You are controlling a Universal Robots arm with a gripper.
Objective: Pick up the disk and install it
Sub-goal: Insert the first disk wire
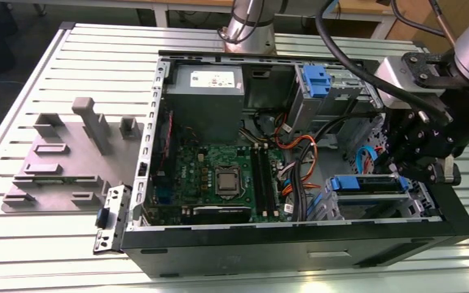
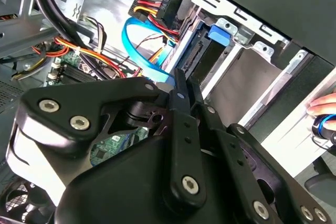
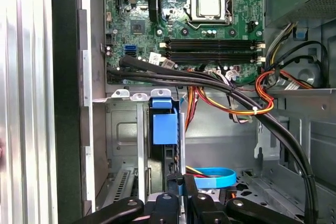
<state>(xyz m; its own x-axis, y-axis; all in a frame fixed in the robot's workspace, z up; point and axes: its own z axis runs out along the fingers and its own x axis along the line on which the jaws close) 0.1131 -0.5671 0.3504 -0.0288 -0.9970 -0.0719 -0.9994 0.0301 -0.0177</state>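
Note:
The disk (image 1: 366, 183), silver with a blue plastic bracket, sits in the drive cage at the front corner of the open computer case (image 1: 300, 241), on the exterior view's right. In the first wrist view it stands edge-on in its slot, with the blue bracket (image 3: 164, 127) facing the camera. My gripper (image 1: 400, 173) hangs just beside the disk's end, over the cage. Its black fingers are nearly shut, and the tips (image 2: 180, 83) rest at the disk's dark connector edge (image 2: 201, 52). A thin metal edge shows between the fingers (image 3: 173, 184).
A blue flat cable (image 2: 140, 51) and bundled black, orange and yellow wires (image 3: 236, 98) run close by the gripper. A grey power supply box (image 1: 204, 91) and a cage with a blue tab (image 1: 314, 79) stand at the back. A grey fixture plate (image 1: 63, 162) lies left. A hand (image 2: 323, 104) shows beyond the case.

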